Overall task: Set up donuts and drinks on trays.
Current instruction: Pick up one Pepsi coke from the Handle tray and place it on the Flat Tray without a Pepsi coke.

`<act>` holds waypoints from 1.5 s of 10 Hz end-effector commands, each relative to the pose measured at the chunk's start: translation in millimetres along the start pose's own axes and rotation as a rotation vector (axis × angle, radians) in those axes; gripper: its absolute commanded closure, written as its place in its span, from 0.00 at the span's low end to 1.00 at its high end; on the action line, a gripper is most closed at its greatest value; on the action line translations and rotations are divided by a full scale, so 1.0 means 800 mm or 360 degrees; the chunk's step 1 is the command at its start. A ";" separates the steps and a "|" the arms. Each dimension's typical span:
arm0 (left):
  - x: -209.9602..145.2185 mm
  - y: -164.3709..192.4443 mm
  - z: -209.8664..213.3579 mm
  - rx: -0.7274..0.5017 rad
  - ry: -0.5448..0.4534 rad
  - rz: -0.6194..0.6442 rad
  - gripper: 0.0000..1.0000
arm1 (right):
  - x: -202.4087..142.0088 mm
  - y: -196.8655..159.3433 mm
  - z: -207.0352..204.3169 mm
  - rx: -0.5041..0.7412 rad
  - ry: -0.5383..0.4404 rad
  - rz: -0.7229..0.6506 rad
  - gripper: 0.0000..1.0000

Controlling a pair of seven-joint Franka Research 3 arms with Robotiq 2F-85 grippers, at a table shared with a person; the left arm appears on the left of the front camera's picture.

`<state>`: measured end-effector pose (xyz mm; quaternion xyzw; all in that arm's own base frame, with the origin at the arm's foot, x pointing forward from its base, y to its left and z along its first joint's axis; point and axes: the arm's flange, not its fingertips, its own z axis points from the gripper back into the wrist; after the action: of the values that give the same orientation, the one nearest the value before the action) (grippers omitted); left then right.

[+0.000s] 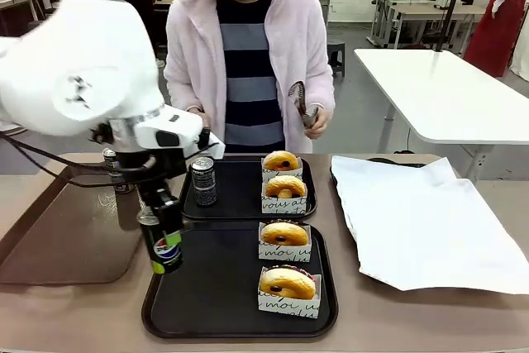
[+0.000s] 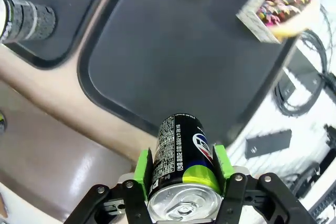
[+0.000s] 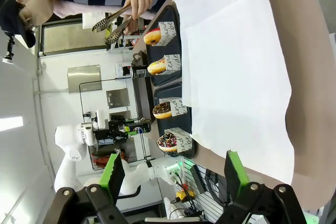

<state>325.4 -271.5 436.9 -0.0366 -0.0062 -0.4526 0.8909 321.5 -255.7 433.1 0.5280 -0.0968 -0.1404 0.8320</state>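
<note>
Front view shows the task near its end: the far tray (image 1: 240, 204) at twelve o'clock carries two donuts (image 1: 282, 160) and a dark can (image 1: 203, 180), and the near tray (image 1: 207, 303) has its two donuts (image 1: 287, 282) but, by the look of it, still awaits a drink. The left gripper (image 1: 165, 245) is clamped on a logo can (image 1: 166, 255) above that tray's nine o'clock edge. The right gripper (image 3: 175, 174) hangs spread and empty. Another can (image 1: 111, 157) stands half hidden behind the left arm.
</note>
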 end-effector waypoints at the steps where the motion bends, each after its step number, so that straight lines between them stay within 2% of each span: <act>1: 0.031 0.005 -0.008 0.0149 -0.0037 0.0069 0.42 | 0.000 -0.001 -0.001 0.0029 -0.0009 0.0016 0.00; 4: 0.051 0.010 -0.040 0.0208 -0.0059 0.0089 0.42 | 0.000 -0.001 -0.001 0.0029 -0.0009 0.0016 0.00; 8: 0.053 0.017 -0.070 0.0258 -0.0104 0.0099 0.42 | 0.000 -0.001 -0.001 0.0029 -0.0009 0.0016 0.00; 9: 0.054 0.019 -0.072 0.0269 -0.0080 0.0103 0.16 | 0.000 -0.001 -0.001 0.0029 -0.0009 0.0016 0.00; 10: 0.053 0.018 -0.072 0.0270 -0.0071 0.0087 0.00 | 0.000 -0.001 -0.001 0.0029 -0.0009 0.0016 0.00; 15: 0.053 0.019 -0.062 0.0238 -0.0055 0.0120 0.00 | 0.000 -0.001 -0.001 0.0029 -0.0009 0.0016 0.00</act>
<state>361.5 -299.3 383.8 0.0091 -0.0532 -0.4298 0.9013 321.5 -255.7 433.1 0.5280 -0.0968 -0.1403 0.8320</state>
